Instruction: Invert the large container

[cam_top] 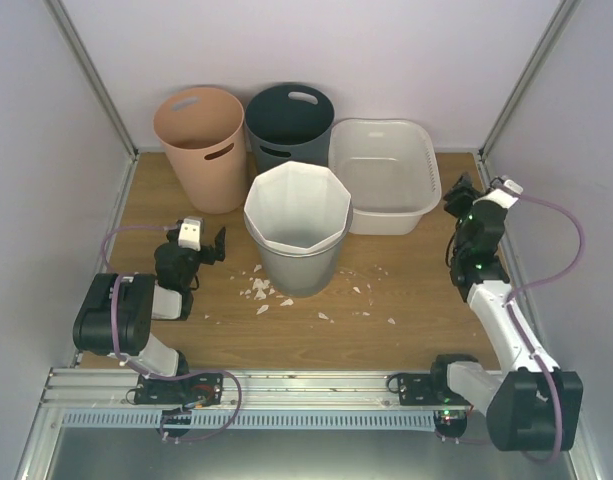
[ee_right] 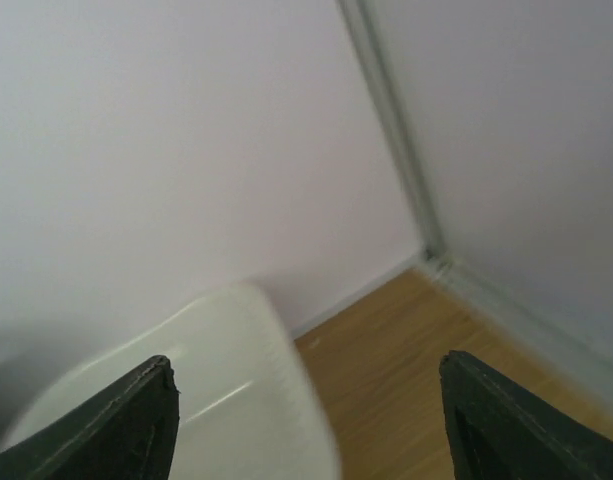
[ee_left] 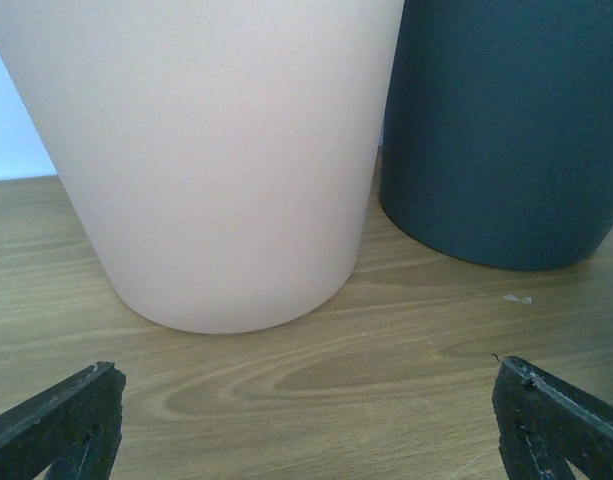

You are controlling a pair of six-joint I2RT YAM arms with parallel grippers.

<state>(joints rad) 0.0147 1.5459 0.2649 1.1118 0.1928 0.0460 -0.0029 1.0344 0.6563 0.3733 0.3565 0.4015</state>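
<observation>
Right, closest to me the two arms are bolted at the front edge of the wooden table (cam_top: 416, 300). A little further in, pale scraps (cam_top: 259, 291) lie scattered over the boards in front of a tall white faceted bin (cam_top: 298, 205), which stands upright in the middle.

Left of that bin, the left gripper (cam_top: 214, 244) sits low over the table with its fingers spread wide and nothing between them. Its own camera looks straight at the foot of a peach bin (ee_left: 226, 170), with a dark grey bin (ee_left: 506, 130) just beside it on the right. Both stand a little way off from the fingertips.

On the right side, the right gripper (cam_top: 458, 192) is raised, just beside the right-hand end of the large container (cam_top: 384, 180). Its fingers stand apart, holding nothing. In the wrist view the tub's rounded corner (ee_right: 236, 350) shows blurred below and to the left between them, and I can't tell whether either finger touches the rim.

The large container itself sits upright, mouth up, at the back right of the table, close to the rear wall. It stands just right of the dark grey bin and behind the faceted one.
</observation>
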